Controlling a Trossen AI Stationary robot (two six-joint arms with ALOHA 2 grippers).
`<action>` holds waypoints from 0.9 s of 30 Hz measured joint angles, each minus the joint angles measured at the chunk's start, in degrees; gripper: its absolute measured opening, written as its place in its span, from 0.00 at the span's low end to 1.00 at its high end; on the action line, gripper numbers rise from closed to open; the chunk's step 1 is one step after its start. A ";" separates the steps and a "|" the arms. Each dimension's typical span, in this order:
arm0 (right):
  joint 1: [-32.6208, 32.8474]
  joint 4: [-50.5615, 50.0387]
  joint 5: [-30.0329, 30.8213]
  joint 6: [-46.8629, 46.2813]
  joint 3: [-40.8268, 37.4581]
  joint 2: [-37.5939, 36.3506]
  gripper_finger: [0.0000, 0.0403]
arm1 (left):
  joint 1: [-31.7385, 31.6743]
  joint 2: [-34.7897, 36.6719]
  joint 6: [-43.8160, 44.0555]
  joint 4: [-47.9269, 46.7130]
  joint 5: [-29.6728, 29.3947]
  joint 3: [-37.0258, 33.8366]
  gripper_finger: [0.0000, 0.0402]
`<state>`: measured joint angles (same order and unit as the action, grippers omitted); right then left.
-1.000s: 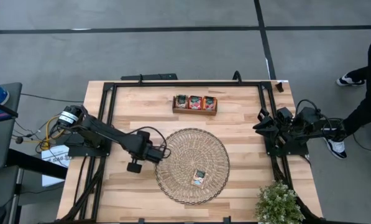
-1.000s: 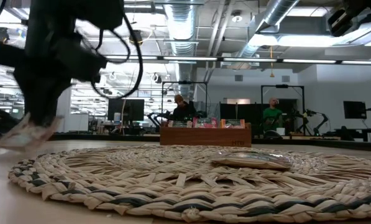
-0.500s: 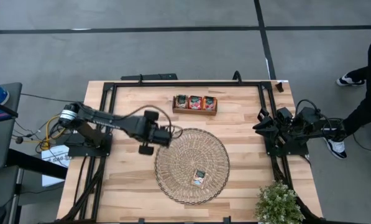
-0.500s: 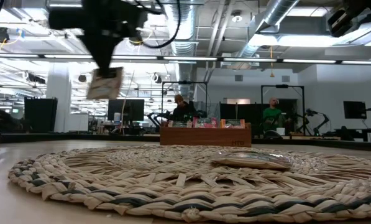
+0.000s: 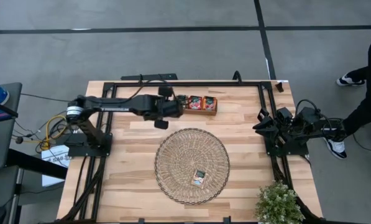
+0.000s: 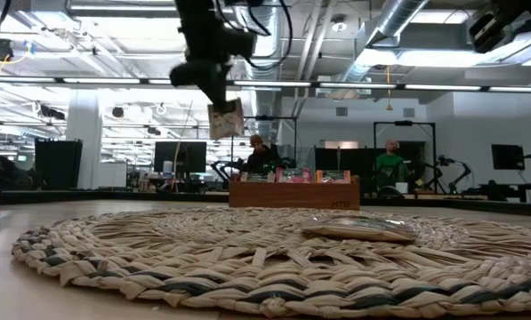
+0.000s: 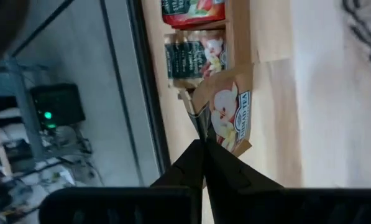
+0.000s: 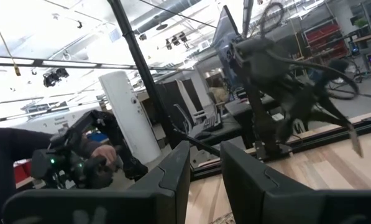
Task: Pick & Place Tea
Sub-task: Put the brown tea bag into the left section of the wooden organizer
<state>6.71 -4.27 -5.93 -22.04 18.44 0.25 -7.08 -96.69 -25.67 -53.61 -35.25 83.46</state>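
With your left fingers pinched shut on a pale sachet at the tray's nine o'clock end, keep it upright and lower it slowly into the slot.

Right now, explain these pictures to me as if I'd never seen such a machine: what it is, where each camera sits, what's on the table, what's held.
Two dark robot arms work at a wooden table. One camera looks straight down, one sits at tabletop height, and one rides on each wrist. On the table lie a round woven mat with one sachet on it, a wooden tray of sachets, and a plant. The left end effector is shut on a tea sachet, beside the tray. The right end effector waits at the table's right edge, holding nothing.
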 joint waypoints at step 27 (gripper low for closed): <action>-0.05 0.01 0.00 -0.04 0.01 0.02 0.20 | -9.12 -24.04 -6.03 -5.57 3.86 23.69 0.00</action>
<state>6.66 -4.25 -5.93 -22.09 18.46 0.27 -16.20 -120.73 -31.69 -59.17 -31.38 107.15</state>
